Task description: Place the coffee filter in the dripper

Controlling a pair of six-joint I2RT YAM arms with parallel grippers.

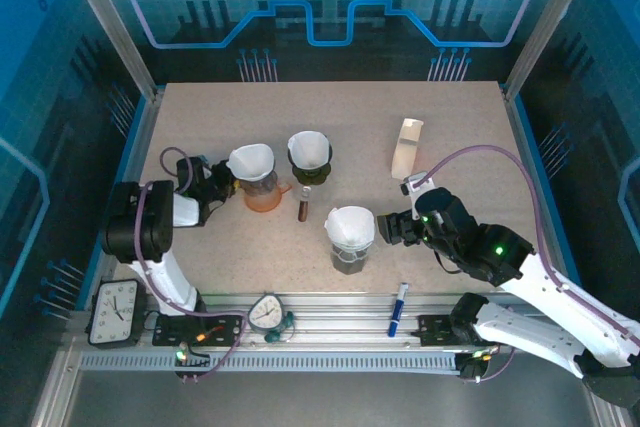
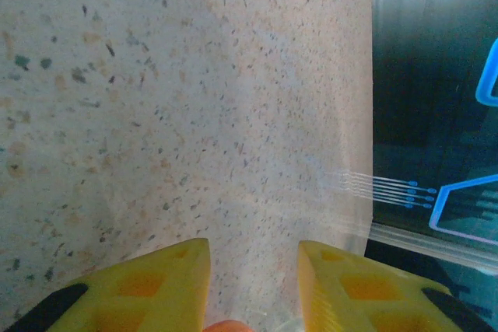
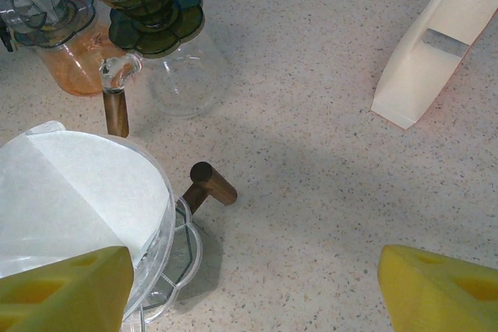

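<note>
The filter (image 3: 78,184) sits in the near dripper (image 3: 156,274), so the placing seems done. The right gripper (image 3: 253,277) has its jaws spread wide beside it, empty. The left gripper (image 1: 213,183), by the left dripper (image 1: 255,182), has jaws partly apart; whether they pinch anything I cannot tell. Next: close the left gripper on the left dripper and shift it with its jug.

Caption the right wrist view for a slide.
Open yellow end effector beside white paper filter seated in clear glass dripper.

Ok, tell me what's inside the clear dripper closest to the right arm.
A white paper filter sits inside the clear dripper, poking just above its rim. The filter covers the dripper's bottom, so anything beneath it cannot be seen.
</note>
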